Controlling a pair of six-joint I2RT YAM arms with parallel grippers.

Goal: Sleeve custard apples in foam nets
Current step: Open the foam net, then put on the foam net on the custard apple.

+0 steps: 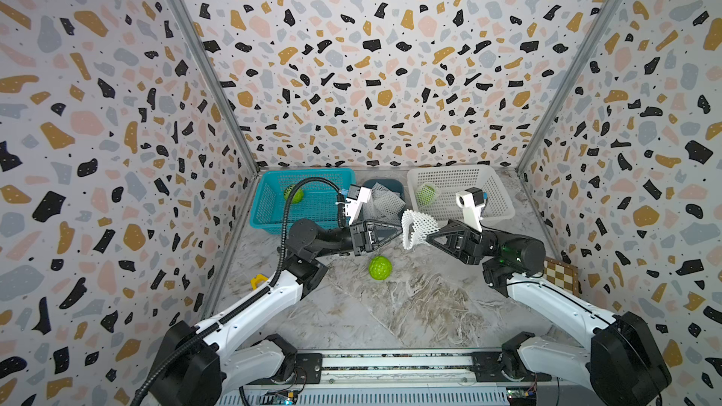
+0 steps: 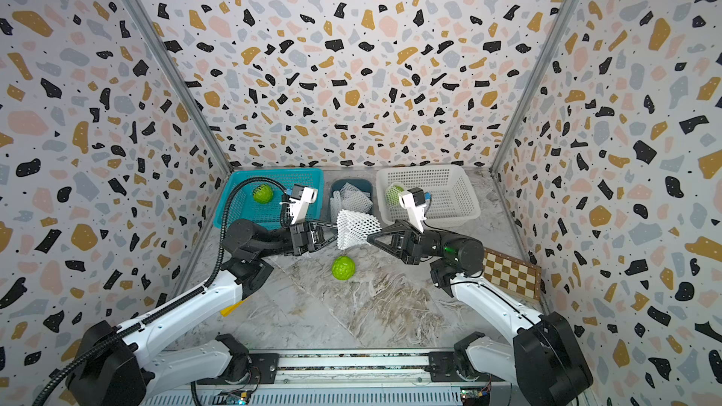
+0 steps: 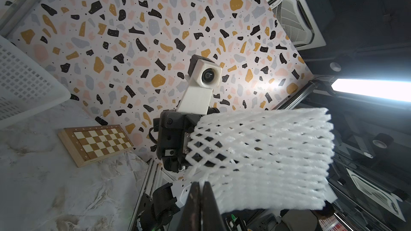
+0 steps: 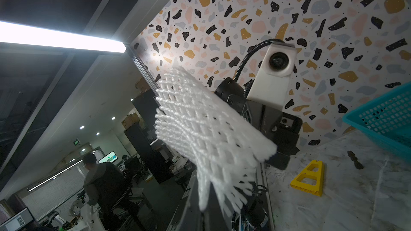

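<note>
1. Teal basket (image 1: pixel 269 208), far left of the held foam net (image 1: pixel 418 228): one bare custard apple (image 1: pixel 293 194) sits inside, probably waiting its turn. The left arm's cable crosses part of the basket.
2. Left gripper (image 1: pixel 401 228), touching the net's left edge: pinched tight on that edge. The left wrist view shows the tips closed on the foam.
3. Loose custard apple (image 1: pixel 380 267), just in front of the net and below it, on the marble tabletop (image 1: pixel 390 318): likely set out as the next fruit to sleeve.
4. Spare foam nets (image 1: pixel 385 199), behind the held net in a dark bin: the left wrist camera hides part of them.
5. The held net hangs clear of the tabletop, stretched between both grippers, seemingly to pull its mouth open. I cannot tell whether each grip takes one wall or both.
6. Right gripper (image 1: pixel 428 237), on the net's right edge: clamped on it. In the right wrist view the foam blurs over the tips.
7. White basket (image 1: pixel 500 197), behind and right of the net: a pale, apparently sleeved custard apple (image 1: pixel 426 194) lies inside, hard to make out.
</note>
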